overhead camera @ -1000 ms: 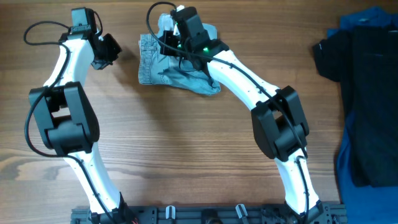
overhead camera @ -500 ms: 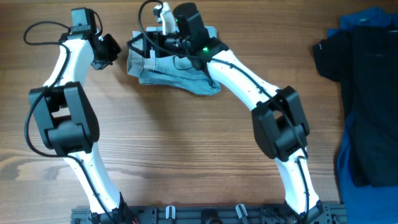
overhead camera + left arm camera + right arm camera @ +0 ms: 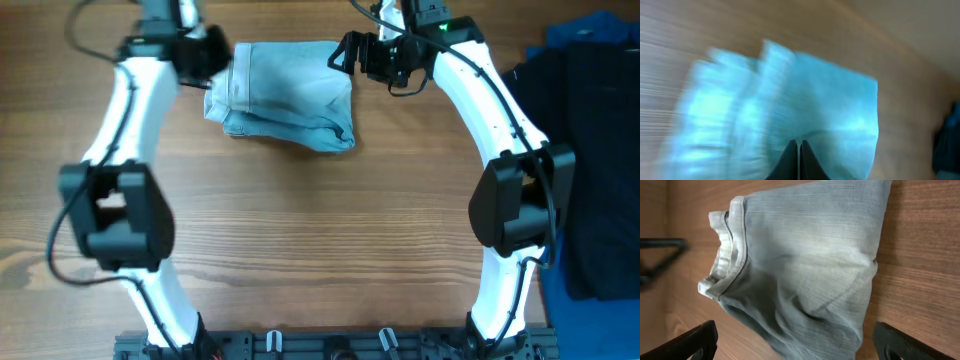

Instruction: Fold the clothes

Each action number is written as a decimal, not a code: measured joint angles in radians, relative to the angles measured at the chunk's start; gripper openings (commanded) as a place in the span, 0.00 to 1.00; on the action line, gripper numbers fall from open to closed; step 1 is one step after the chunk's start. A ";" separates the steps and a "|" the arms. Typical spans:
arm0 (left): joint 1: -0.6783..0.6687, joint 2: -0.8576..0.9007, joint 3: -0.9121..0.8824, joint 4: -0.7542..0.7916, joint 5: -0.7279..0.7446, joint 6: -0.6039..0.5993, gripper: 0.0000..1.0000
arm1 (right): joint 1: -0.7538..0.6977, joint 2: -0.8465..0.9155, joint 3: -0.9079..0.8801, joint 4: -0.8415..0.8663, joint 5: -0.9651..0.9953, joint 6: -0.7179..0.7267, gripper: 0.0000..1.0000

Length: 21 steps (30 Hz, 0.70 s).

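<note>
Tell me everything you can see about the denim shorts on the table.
The denim shorts are light blue, faded, soft-looking cloth, folded into a compact, slightly rumpled bundle lying flat on the wooden table. The waistband shows layered at one end. The open right end effector sits beside them, not gripping.

denim shorts [image 3: 790, 100]: blurred ahead of the left gripper [image 3: 799, 152], seams unreadable.
right gripper [image 3: 795, 335]: fingers [image 3: 690, 342] cut off at the lower corners; the cloth between them runs out of frame.
black garment [image 3: 590, 150]: cropped beyond the right gripper.
</note>
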 measured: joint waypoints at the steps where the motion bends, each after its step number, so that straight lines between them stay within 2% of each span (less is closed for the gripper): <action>1: -0.029 0.019 0.000 0.002 0.000 0.006 0.04 | 0.000 0.000 0.000 -0.004 0.001 -0.012 0.43; 3: -0.087 0.055 -0.001 0.003 -0.016 0.013 0.04 | 0.000 0.000 0.000 -0.011 0.002 -0.023 0.05; 8: -0.121 0.101 -0.002 -0.049 -0.072 0.023 0.04 | 0.002 0.019 0.000 -0.008 -0.066 -0.024 0.04; 13: -0.107 0.169 -0.002 -0.090 -0.146 0.037 0.04 | 0.044 0.135 0.000 0.005 -0.131 -0.024 0.04; 21: -0.107 0.212 0.012 -0.115 -0.161 0.044 0.04 | 0.119 0.243 0.000 -0.066 -0.149 0.009 0.04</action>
